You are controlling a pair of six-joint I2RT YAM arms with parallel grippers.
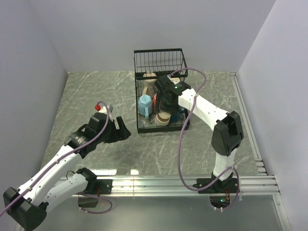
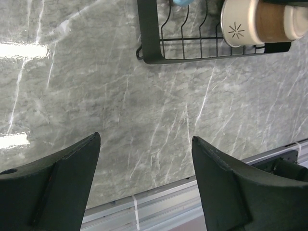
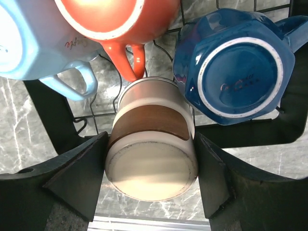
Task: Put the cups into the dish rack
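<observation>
Black jaws of the right gripper (image 3: 150, 139) are clamping the cream cup (image 3: 151, 168) from both sides, standing wide apart to span its body and touching it on the left and on the right. That cup, banded in brown, is upside down at the near end of the dish rack (image 2: 149, 33), one flat end facing the right wrist camera. A small starburst mark is showing on one end in the left wrist view.

Just beyond it, three mugs are sitting in the rack. The light blue mug (image 3: 33, 38) is carrying a line of script on its side, too blurred to read. The orange mug (image 3: 115, 19) is pointing its handle down toward the cream cup. The dark blue mug (image 3: 236, 72) is showing a white-ringed base with cursive writing that cannot be made out.

Off to the left, the left gripper (image 2: 145, 139) is hovering over the grey marble table (image 2: 96, 96), spread wide and holding nothing, well apart from the rack.

Farther back, another pale cup (image 1: 150, 85) is standing before the taller basket section.
</observation>
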